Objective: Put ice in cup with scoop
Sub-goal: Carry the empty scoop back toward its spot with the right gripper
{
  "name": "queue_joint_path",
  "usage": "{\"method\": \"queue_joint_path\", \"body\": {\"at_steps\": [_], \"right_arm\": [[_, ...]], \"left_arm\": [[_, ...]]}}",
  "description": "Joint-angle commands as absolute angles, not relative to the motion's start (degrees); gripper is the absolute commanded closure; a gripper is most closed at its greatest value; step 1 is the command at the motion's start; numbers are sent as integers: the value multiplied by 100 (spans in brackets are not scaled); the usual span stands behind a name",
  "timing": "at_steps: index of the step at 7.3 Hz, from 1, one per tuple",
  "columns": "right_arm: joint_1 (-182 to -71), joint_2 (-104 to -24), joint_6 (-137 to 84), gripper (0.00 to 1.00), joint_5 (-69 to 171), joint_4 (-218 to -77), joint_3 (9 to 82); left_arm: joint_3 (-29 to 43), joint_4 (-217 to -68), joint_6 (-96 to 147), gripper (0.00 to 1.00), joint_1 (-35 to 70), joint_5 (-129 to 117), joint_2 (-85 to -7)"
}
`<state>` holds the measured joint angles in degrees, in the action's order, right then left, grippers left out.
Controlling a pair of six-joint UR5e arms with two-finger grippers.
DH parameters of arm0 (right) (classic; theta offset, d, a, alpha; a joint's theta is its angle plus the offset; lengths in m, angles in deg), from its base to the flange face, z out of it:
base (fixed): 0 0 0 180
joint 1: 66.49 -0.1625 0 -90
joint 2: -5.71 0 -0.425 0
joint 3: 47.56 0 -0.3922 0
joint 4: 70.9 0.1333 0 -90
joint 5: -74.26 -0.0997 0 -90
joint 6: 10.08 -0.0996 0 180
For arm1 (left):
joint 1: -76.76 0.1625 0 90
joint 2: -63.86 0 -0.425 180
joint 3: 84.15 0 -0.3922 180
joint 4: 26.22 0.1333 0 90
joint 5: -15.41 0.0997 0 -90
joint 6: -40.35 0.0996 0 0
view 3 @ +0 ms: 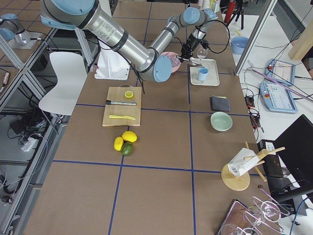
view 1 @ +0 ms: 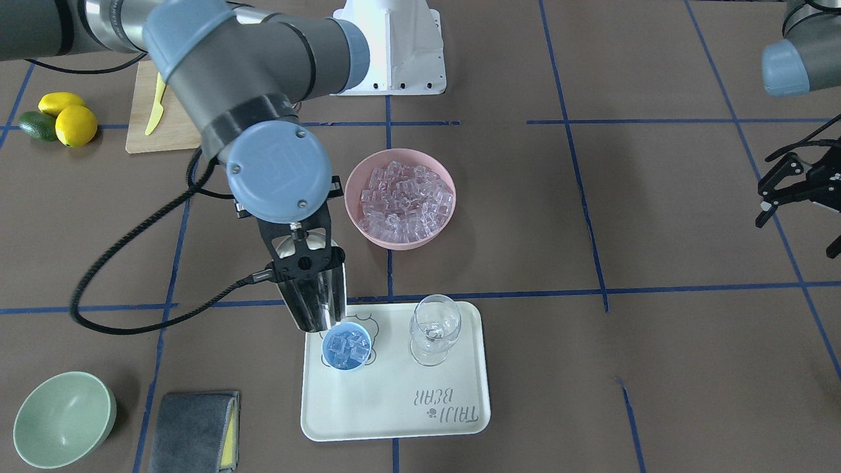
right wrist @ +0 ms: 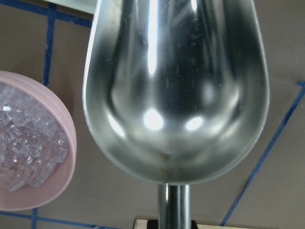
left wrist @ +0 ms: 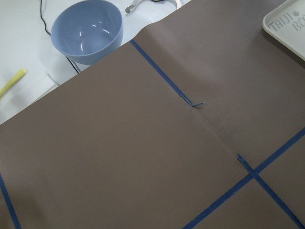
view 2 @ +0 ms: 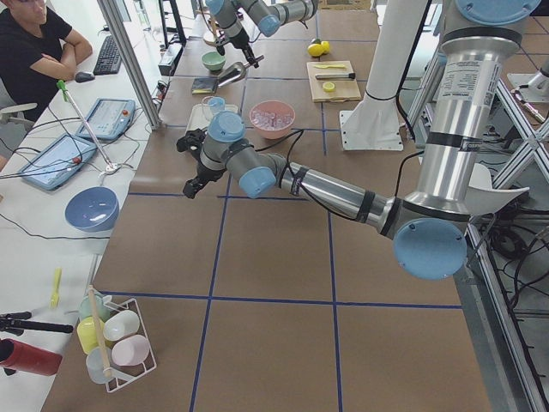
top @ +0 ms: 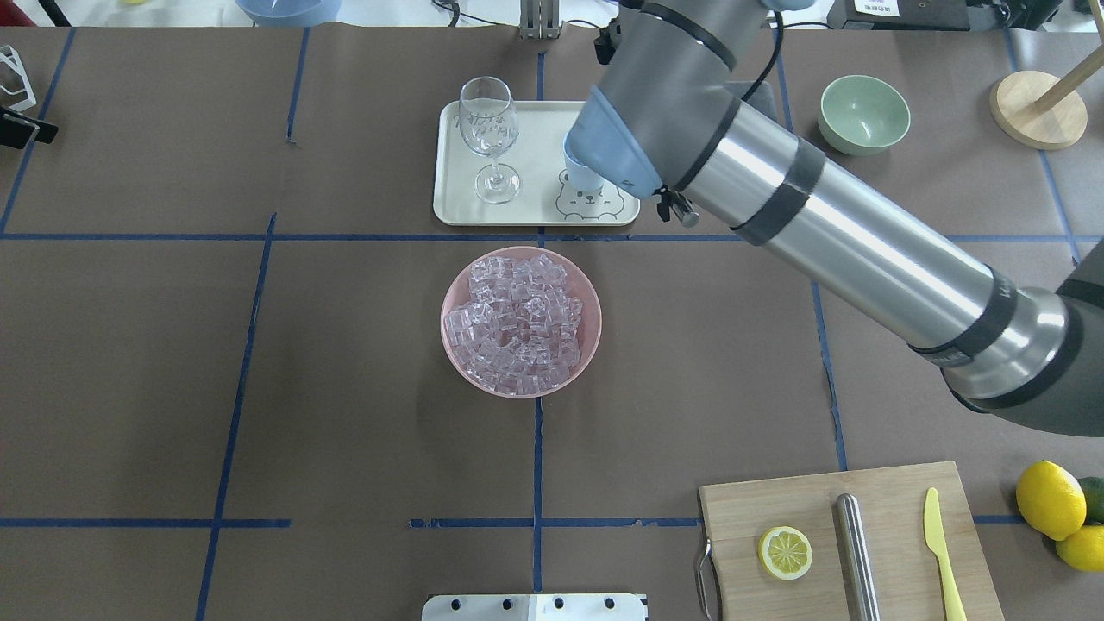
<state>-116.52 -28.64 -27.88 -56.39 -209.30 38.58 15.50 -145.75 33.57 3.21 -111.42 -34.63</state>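
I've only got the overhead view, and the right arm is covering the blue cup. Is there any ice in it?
Observer: Yes. The front view shows the cup filled with ice cubes to about its rim.
Operator: Where's the scoop?
Observer: The right gripper holds the scoop by its handle. It is tipped steeply, mouth down, right by the cup's rim. I can't tell whether they touch.
Operator: Is the scoop empty?
Observer: Yes. The right wrist view looks straight into its trough, which is bare metal with no cubes.
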Motion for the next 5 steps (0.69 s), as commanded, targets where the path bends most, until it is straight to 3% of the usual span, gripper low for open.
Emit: {"method": "queue_joint_path", "body": {"at_steps": [1,3,5], "right_arm": [[-11938,-4082,-2810,100,-5670,-21003,5529],[-12289,-4779,-2801,100,-5626,-20977,6350],[-12659,-5219,-2792,100,-5600,-20951,6721]], "left_arm": [[1551,-14147,3358,0,259,-11142,-3379],[1499,-13839,3349,0,57,-11133,-3141],[1464,-12701,3349,0,-241,-11081,-3150]]}}
